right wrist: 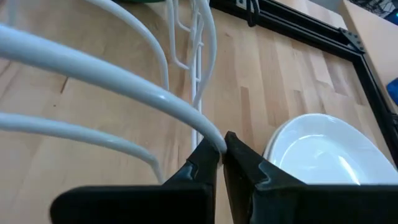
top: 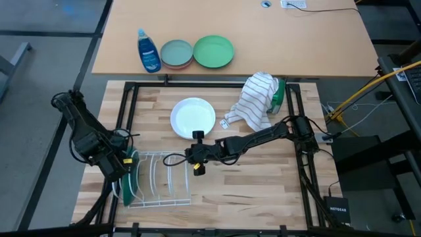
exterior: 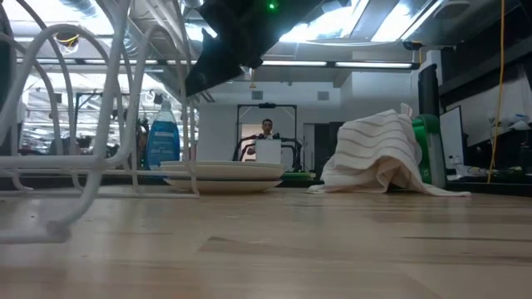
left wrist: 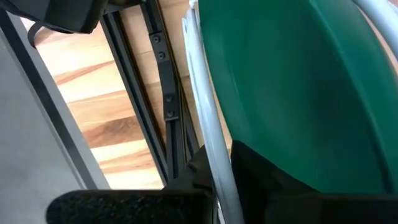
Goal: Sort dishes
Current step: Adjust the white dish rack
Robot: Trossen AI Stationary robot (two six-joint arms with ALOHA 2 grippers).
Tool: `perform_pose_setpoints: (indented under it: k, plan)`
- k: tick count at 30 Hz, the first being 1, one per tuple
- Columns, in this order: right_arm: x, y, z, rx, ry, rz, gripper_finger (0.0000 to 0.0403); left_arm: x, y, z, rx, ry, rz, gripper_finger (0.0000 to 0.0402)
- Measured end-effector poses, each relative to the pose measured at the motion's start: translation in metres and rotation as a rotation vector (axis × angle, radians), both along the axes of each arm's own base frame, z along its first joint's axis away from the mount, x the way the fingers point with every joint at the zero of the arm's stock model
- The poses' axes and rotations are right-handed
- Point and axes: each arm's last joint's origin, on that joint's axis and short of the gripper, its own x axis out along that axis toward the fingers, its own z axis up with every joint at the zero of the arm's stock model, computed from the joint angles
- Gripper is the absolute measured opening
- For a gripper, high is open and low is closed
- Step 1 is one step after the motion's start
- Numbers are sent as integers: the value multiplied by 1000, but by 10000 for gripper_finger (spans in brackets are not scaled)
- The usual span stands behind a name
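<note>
A: Dark green, that is the plate (top: 127, 176) we see standing on edge in the left end of the white wire dish rack (top: 158, 181), smooth and glossy. How many dishes do we count?

B: We count one dark green and a stack of white plates (top: 193, 117) on the butcher-block table (top: 263, 178), just beyond the rack; how many are stacked we cannot tell. On the far desk we see three more things: a grey-blue plate (top: 175, 52) over a pink one, a light green plate (top: 213, 51) and one blue soap bottle (top: 148, 51).

A: And the claws?

B: The left gripper (top: 123, 168) is clenched on a rack wire beside the dark green plate. The right gripper (right wrist: 221, 149) is pinched on a rack wire, holding no dish. One striped towel (top: 255, 100) lies draped over something green
</note>
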Motion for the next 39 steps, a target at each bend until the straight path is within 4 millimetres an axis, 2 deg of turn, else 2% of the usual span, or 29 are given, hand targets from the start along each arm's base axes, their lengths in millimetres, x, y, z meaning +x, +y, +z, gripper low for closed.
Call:
perform_pose_setpoints:
  k: [10,18,26,39]
  plan:
    - [0,-1,0,-4,6,6,28,4,2,-1,0,-6,-1,47]
    - [1,-1,-1,17,9,29,91,3,1,-1,-31,-16,-114,85]
    - [0,0,-1,22,10,37,148,-9,16,13,-101,-122,-61,116]
    - [-15,-3,13,46,89,6,150,-29,39,27,-173,-213,-62,117]
